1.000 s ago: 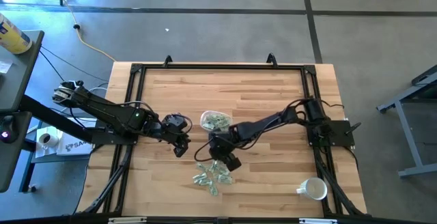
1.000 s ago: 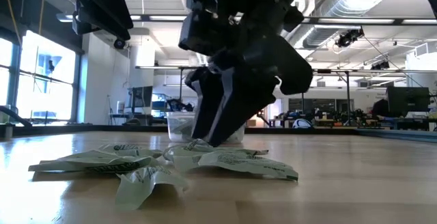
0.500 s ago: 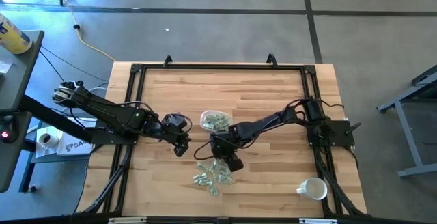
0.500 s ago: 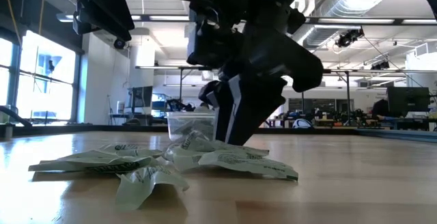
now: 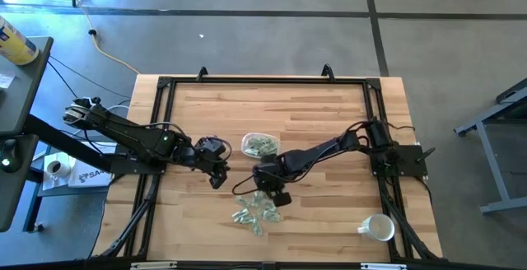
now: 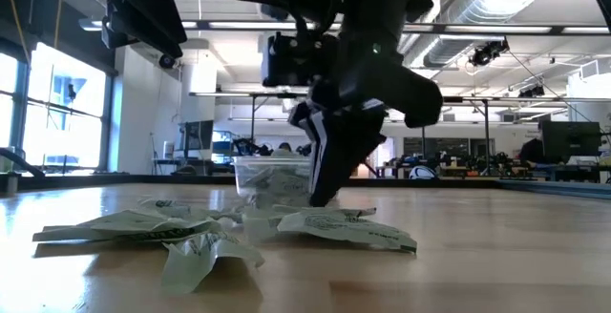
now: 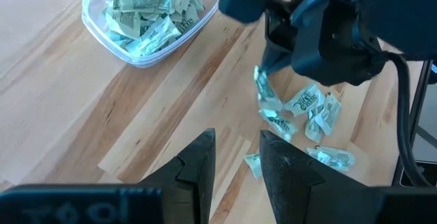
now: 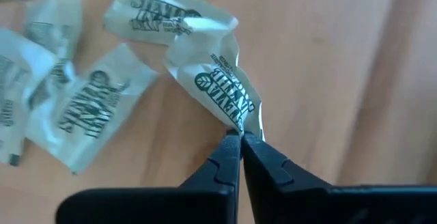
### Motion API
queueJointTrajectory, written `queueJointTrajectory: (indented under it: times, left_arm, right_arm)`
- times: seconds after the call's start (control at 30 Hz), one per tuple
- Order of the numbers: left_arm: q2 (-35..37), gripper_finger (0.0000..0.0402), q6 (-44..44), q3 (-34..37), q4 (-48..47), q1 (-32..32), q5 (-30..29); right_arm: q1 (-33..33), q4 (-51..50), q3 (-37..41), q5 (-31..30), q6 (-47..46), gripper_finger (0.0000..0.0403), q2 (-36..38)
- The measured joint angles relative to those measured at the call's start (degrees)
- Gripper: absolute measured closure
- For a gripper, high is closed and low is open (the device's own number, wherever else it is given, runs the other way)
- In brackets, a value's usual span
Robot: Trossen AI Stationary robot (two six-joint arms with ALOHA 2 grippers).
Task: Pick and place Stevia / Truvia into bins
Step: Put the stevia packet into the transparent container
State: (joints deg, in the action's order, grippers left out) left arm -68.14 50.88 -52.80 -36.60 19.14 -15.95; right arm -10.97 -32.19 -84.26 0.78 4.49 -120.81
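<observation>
Right hand (image 8: pixel 240 138) pinches one sachet (image 8: pixel 222 87) by its edge — left hand (image 7: pixel 235 157) waits apart, fingers parted.

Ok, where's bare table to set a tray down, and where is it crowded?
Bare wood: the far strip behind the bowl, and the stretch between the right arm and the mug. Crowded: the middle front, with both grippers, bowl and sachets.
</observation>
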Motion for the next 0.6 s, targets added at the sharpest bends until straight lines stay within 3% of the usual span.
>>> queueJointTrajectory:
  times: [0.3,0.47,0.6]
  left_arm:
    - [0.0,0.0254,-1.1,0.0,0.0,0.0,0.4]
    - [0.1,0.0254,-1.1,0.0,0.1,0.0,0.6]
    - [0.5,0.0254,-1.1,0.0,0.1,0.0,1.9]
  right_arm:
    - [1.3,-7.0,-8.0,-9.3,-4.6,0.0401,3.5]
    - [4.9,-13.4,-10.9,-20.6,-10.5,0.0402,6.3]
    - [9.2,-16.2,-11.5,-18.9,-15.9,0.0401,6.3]
